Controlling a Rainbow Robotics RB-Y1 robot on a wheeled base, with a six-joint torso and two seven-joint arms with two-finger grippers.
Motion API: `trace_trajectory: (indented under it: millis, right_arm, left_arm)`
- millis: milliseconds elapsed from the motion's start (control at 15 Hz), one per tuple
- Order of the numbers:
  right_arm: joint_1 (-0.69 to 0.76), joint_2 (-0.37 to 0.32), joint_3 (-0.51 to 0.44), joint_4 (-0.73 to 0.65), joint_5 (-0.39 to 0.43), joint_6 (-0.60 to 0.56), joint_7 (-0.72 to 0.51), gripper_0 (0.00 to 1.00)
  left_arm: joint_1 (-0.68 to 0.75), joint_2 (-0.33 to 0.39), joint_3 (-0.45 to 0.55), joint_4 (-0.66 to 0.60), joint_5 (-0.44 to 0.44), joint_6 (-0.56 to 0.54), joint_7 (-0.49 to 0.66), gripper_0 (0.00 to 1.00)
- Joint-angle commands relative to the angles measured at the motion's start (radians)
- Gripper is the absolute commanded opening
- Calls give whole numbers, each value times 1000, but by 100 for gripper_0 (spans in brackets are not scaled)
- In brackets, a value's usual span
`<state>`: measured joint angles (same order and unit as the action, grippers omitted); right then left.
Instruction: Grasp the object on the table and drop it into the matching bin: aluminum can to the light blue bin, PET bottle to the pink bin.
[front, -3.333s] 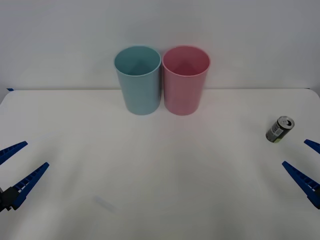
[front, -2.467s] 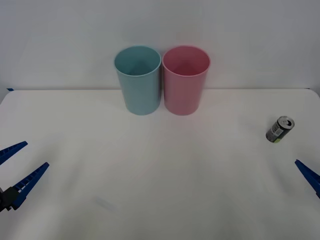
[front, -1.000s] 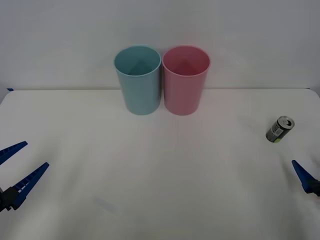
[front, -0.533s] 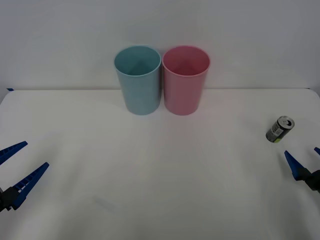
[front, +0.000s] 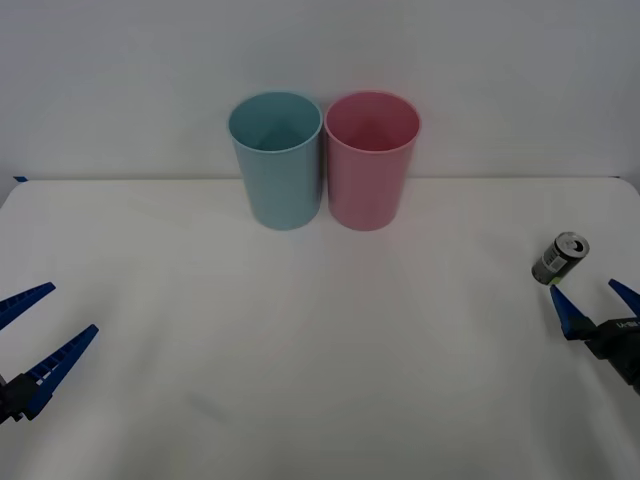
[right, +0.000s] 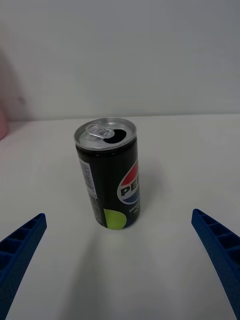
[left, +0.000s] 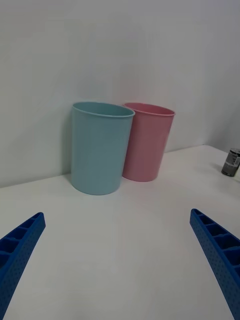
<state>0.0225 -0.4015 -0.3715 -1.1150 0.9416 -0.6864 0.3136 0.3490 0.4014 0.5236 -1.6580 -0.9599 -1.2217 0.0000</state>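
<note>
Aluminum can (front: 559, 259) stands upright near the table's (front: 320, 340) right edge, just ahead of the right gripper (front: 594, 300), whose fingers are spread wide. Left gripper (front: 35, 330) idles open at the left edge, far off.

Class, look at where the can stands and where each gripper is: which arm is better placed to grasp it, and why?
The right. The right gripper is open just short of the aluminum can, which stands upright at the table's right edge. The left gripper, also open, sits far across the table.
</note>
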Motion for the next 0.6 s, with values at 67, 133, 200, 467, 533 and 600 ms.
trace_trajectory:
  millis: [67,133,200,467,533,600]
  right_arm:
    - [-24,9,16,0,3,44,12,100]
    - [-32,12,22,0,3,61,16,100]
    - [-42,15,28,0,3,80,21,100]
    - [-75,19,54,0,3,148,45,100]
    - [-82,18,60,0,5,163,48,100]
    - [-93,19,69,0,5,185,55,100]
  left_arm:
    - [0,0,0,0,0,0,0,100]
    - [0,0,0,0,0,0,0,100]
    - [0,0,0,0,0,0,0,100]
    - [0,0,0,0,0,0,0,100]
    - [0,0,0,0,0,0,0,100]
    - [0,0,0,0,0,0,0,100]
